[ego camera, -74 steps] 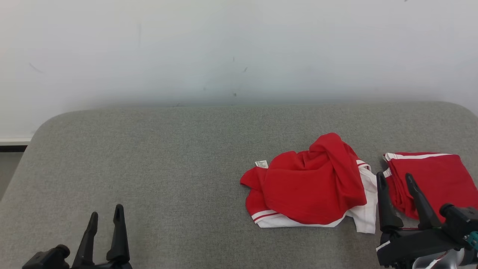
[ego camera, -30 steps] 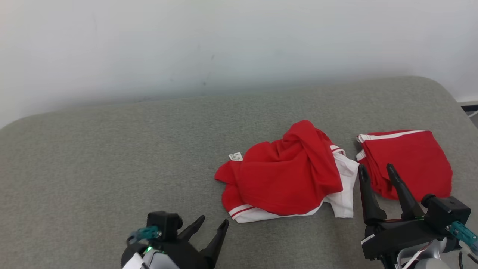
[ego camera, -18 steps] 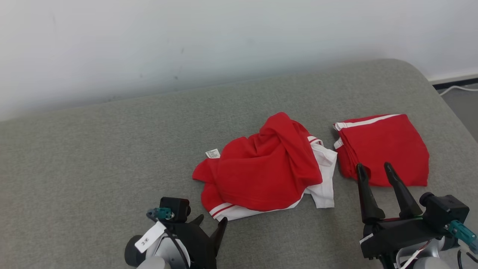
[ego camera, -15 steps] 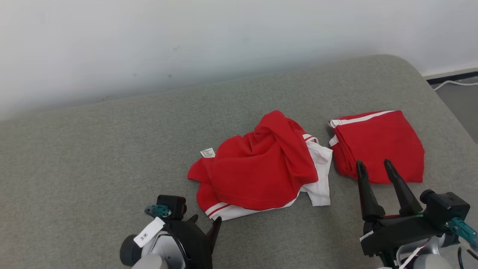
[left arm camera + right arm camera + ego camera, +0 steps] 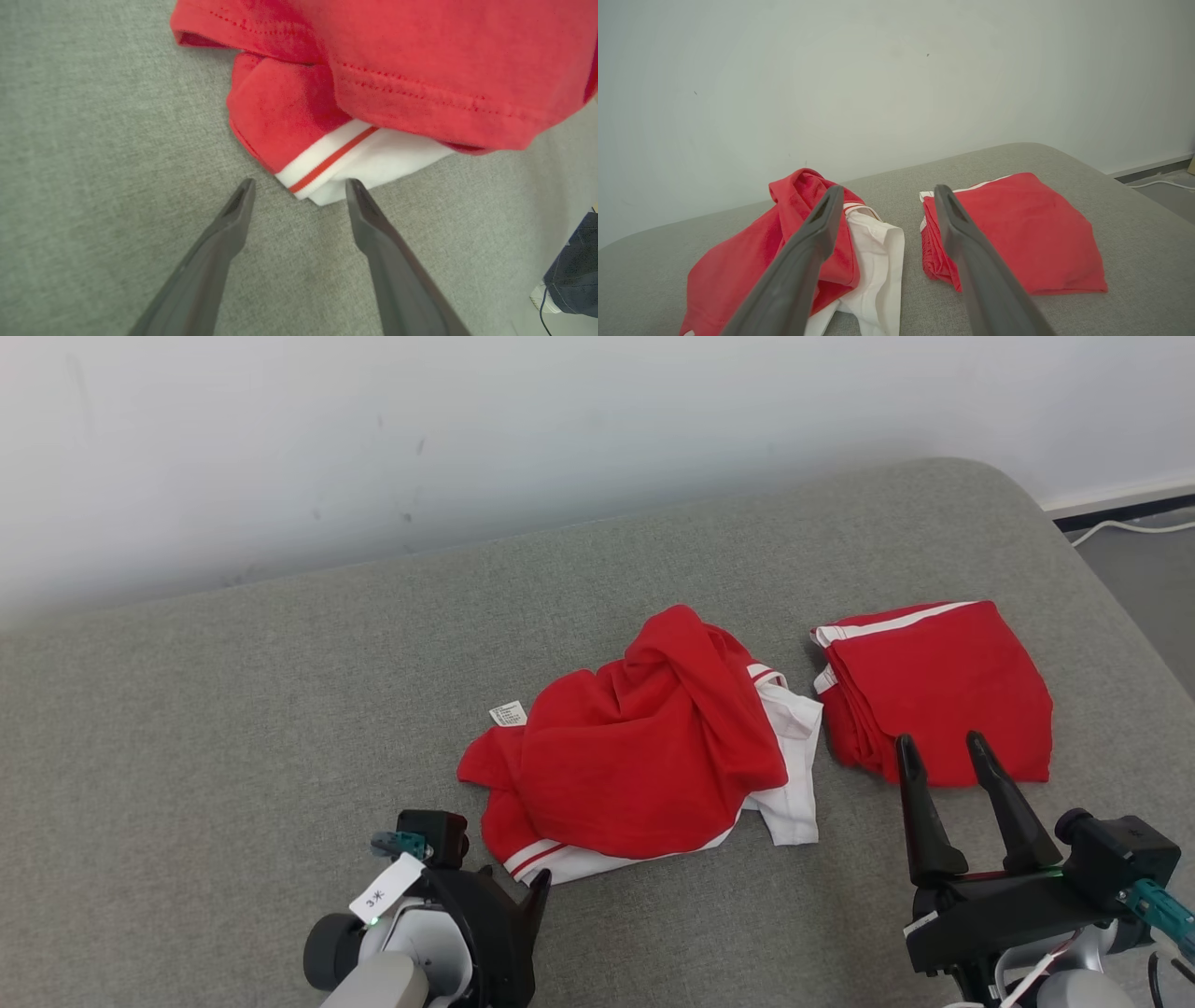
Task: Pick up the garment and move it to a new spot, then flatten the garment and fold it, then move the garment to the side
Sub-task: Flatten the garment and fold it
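Observation:
The garment (image 5: 644,756) is a crumpled red piece with white, red-striped trim, lying on the grey padded surface (image 5: 233,709) right of the middle. My left gripper (image 5: 515,889) hangs open just short of the garment's near left corner, fingers pointing down at it. In the left wrist view the white striped cuff (image 5: 327,163) lies right at the left gripper (image 5: 300,184), untouched by the fingers. My right gripper (image 5: 940,742) stands open and empty at the lower right. In the right wrist view the right gripper (image 5: 888,189) frames the gap between the garment (image 5: 784,247) and a folded one.
A second red garment (image 5: 934,686), neatly folded with a white stripe, lies right of the crumpled one and shows again (image 5: 1017,233) in the right wrist view. The surface rounds off at the right, with floor and a white cable (image 5: 1120,527) beyond. A pale wall stands behind.
The head camera has swung right, shifting the whole picture left. My left gripper has come in from the lower left and tipped down at the garment's near corner. The garments lie as before.

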Controlling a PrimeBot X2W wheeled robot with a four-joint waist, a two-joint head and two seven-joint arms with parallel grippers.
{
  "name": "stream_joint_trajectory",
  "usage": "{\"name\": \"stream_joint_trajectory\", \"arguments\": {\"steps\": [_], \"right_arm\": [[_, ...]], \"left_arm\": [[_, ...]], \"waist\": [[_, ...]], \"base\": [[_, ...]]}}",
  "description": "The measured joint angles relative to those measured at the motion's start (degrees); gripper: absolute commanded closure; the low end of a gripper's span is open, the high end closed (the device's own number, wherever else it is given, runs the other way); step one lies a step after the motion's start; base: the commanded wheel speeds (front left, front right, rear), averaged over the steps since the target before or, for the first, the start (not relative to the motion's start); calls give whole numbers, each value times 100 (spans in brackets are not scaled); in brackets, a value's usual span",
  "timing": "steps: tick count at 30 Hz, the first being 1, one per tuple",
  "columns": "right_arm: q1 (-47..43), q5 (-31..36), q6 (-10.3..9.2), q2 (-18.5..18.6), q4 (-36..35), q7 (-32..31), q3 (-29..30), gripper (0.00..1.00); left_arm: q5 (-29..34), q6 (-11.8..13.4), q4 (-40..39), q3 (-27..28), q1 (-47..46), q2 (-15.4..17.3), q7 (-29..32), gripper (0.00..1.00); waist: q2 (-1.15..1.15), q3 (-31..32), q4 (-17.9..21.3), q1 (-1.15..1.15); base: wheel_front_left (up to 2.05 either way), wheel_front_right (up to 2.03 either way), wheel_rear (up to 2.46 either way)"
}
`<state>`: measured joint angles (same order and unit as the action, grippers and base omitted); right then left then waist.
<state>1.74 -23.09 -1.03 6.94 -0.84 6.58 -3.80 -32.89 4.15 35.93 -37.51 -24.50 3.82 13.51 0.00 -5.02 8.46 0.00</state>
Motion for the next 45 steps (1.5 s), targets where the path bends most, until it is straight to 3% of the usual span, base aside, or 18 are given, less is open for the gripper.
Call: {"name": "stream_joint_trajectory", "arguments": {"steps": [10, 14, 15, 18, 24, 28, 31, 37, 45], "right_arm": [[66, 0, 21, -23, 29, 0, -82, 0], [116, -1, 20, -23, 38, 15, -56, 0], [115, -1, 20, -21, 46, 29, -36, 0], [116, -1, 20, -22, 54, 51, -32, 0], [112, -1, 3, -23, 71, 87, 3, 0], [80, -5, -5, -15, 70, 129, 97, 0], [10, -9, -9, -15, 75, 158, 134, 0], [-25, -10, -25, -25, 111, 208, 124, 0], [-75, -10, -24, -42, 143, 210, 36, 0]], "left_arm": [[-26, 77, 308, 56, -237, -53, -146, 0], [-44, 81, 436, 23, -294, -62, -193, 12], [-46, 81, 454, 18, -304, -65, -196, 22], [-100, 36, 544, 8, -331, -65, -202, 100], [-149, 4, 632, 49, -385, -96, -286, 100], [-366, 148, 523, 556, -429, -130, -671, 100], [-379, 200, 312, 887, -527, 53, -1007, 100], [-378, 247, -365, 1233, -531, 279, -1574, 100], [-21, 271, -1646, 1171, -494, 419, -1987, 100]], "waist": [[0, -78, 68, 0], [0, -109, 136, 0], [0, -116, 144, 0], [0, -122, 158, 0], [0, -113, 148, 0], [0, -100, 80, 0], [0, -82, -13, 0], [0, 8, -224, 0], [0, 204, -475, -1]], "base": [[0, 0, 0], [0, 0, 0], [0, 0, 0], [0, 0, 0], [0, 0, 0], [0, 0, 0], [0, 0, 0], [0, 0, 0], [0, 0, 0]]}}
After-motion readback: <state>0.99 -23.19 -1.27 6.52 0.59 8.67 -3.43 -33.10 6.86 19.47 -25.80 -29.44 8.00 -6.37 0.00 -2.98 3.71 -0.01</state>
